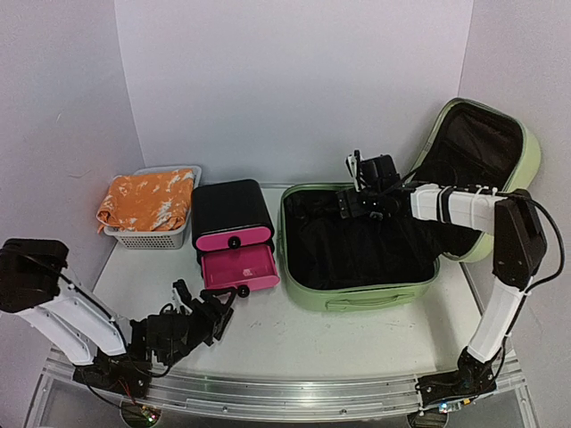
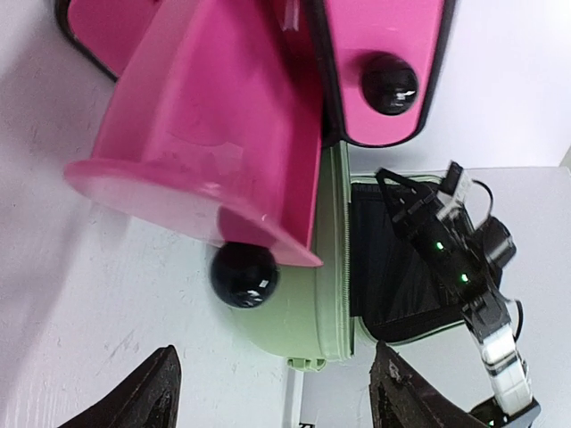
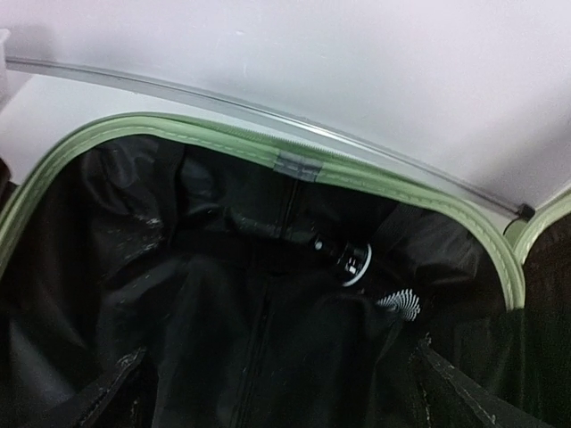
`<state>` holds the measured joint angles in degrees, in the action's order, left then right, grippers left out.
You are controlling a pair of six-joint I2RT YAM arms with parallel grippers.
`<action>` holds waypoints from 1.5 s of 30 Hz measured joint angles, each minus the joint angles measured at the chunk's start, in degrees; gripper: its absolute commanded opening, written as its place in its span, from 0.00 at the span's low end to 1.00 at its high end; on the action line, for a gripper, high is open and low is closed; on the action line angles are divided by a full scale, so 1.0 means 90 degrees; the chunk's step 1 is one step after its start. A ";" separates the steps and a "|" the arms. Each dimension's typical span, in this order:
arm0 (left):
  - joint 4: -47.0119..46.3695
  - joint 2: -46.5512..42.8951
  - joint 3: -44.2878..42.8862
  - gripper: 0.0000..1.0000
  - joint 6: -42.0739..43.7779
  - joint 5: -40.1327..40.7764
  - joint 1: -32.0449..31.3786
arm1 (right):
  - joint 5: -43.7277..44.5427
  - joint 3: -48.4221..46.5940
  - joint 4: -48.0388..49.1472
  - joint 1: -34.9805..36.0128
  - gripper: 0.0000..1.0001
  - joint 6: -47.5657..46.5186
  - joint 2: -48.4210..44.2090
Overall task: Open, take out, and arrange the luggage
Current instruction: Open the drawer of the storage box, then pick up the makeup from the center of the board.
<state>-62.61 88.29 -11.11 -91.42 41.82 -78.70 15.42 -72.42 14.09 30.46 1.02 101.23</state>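
Observation:
The light-green luggage (image 1: 357, 299) lies open on the table, its lid (image 1: 528, 160) leaning back at the right. Its black lining shows in the right wrist view (image 3: 223, 339). My right gripper (image 1: 361, 207) hangs open over the far part of the luggage's inside, holding nothing (image 3: 277, 392). A small black cylinder with a white ring (image 3: 352, 259) lies on the lining just ahead of it. My left gripper (image 1: 219, 312) is open and empty low on the table, just in front of the black knob (image 2: 244, 274) of the pulled-out pink drawer. The luggage's green side shows in the left wrist view (image 2: 308, 312).
A black drawer box (image 1: 230, 209) with pink fronts stands left of the luggage, its lower drawer (image 1: 239, 267) pulled out. A white perforated basket (image 1: 152, 234) holding an orange cloth (image 1: 147, 201) stands at the back left. White walls close in on three sides.

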 measured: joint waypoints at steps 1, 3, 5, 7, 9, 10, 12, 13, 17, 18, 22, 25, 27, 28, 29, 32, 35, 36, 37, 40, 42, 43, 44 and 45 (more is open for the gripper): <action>0.0364 -0.0325 -0.0002 0.75 0.0024 -0.0002 -0.0019 | 0.0078 -0.0177 -0.0007 -0.0019 0.97 -0.0121 0.0180; 0.1316 -0.1059 -0.0049 0.76 0.0070 0.0000 -0.0051 | 0.0211 -0.0452 -0.0039 -0.0036 0.97 -0.0330 0.0483; 0.2557 -0.1826 -0.0199 0.77 0.0126 0.0002 -0.0063 | 0.0355 -0.0716 -0.0075 -0.0061 0.97 -0.0549 0.0782; 0.3752 -0.2533 -0.0461 0.77 0.0216 0.0017 -0.0075 | 0.0495 -0.0959 -0.0119 -0.0100 0.97 -0.0741 0.1066; 0.4435 -0.3048 -0.0624 0.77 0.0306 0.0032 -0.0085 | 0.0588 -0.1163 -0.0177 -0.0158 0.96 -0.0901 0.1324; 0.4687 -0.3279 -0.0648 0.76 0.0342 0.0039 -0.0085 | 0.0605 -0.1236 -0.0204 -0.0187 0.96 -0.0954 0.1418; 0.5132 -0.3551 -0.0656 0.76 0.0391 0.0039 -0.0085 | 0.0651 -0.1389 -0.0248 -0.0272 0.96 -0.1081 0.1642; 0.5285 -0.3587 -0.0656 0.76 0.0423 0.0039 -0.0085 | 0.0695 -0.1455 -0.0284 -0.0316 0.96 -0.1141 0.1739; 0.5986 -0.3653 -0.0675 0.76 0.0707 0.0015 -0.0085 | 0.0867 -0.1761 -0.0376 -0.0471 0.96 -0.1338 0.2132; 0.6142 -0.3691 -0.0692 0.76 0.0799 0.0015 -0.0085 | 0.0901 -0.1846 -0.0386 -0.0510 0.96 -0.1375 0.2237; 0.7040 -0.4036 -0.1030 0.78 0.1188 0.0049 -0.0085 | 0.1081 -0.2123 -0.0401 -0.0634 0.94 -0.1525 0.2620; 0.8157 -0.4265 -0.1678 0.80 0.1394 0.0185 -0.0083 | 0.1248 -0.2319 -0.0413 -0.0692 0.91 -0.1637 0.2912; 0.8901 -0.4350 -0.2283 0.81 0.1525 0.0330 -0.0068 | 0.1341 -0.2402 -0.0432 -0.0712 0.89 -0.1666 0.3048; 0.9131 -0.4405 -0.2504 0.81 0.1632 0.0384 -0.0051 | 0.1382 -0.2460 -0.0444 -0.0716 0.86 -0.1690 0.3121; 0.9311 -0.4481 -0.2662 0.81 0.1739 0.0425 -0.0027 | 0.1404 -0.2521 -0.0447 -0.0716 0.85 -0.1719 0.3191; 0.9658 -0.4709 -0.2832 0.80 0.2120 0.0420 0.0175 | 0.1537 -0.2764 -0.0447 -0.0714 0.80 -0.1809 0.3419; 0.9967 -0.4813 -0.2837 0.80 0.2545 0.0160 0.0629 | 0.1829 -0.2987 -0.0427 -0.0714 0.75 -0.1926 0.3655; 1.0032 -0.4830 -0.2839 0.80 0.2725 0.0015 0.0835 | 0.1938 -0.3050 -0.0408 -0.0714 0.72 -0.1967 0.3740; 1.0093 -0.4835 -0.2849 0.80 0.2888 -0.0124 0.1025 | 0.2047 -0.3089 -0.0374 -0.0714 0.67 -0.2006 0.3815; 1.0287 -0.4821 -0.2970 0.80 0.3344 -0.0449 0.1416 | 0.2239 -0.3111 -0.0223 -0.0690 0.51 -0.2101 0.3949; 1.0414 -0.4741 -0.3181 0.80 0.3592 -0.0614 0.1498 | 0.2424 -0.3116 -0.0155 -0.0639 0.46 -0.2181 0.3959; 1.0416 -0.4680 -0.3303 0.80 0.3704 -0.0675 0.1523 | 0.2492 -0.3116 -0.0121 -0.0619 0.43 -0.2188 0.3956; 1.0418 -0.4622 -0.3417 0.80 0.3813 -0.0726 0.1542 | 0.2567 -0.3116 -0.0085 -0.0619 0.41 -0.2186 0.3956; 1.0418 -0.4575 -0.3514 0.80 0.3883 -0.0772 0.1552 | 0.2611 -0.3113 -0.0068 -0.0634 0.40 -0.2176 0.3956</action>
<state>31.16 47.11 -42.74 -56.47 34.87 -64.73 38.92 -100.44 13.47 24.75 -18.57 136.84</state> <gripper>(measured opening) 0.802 0.445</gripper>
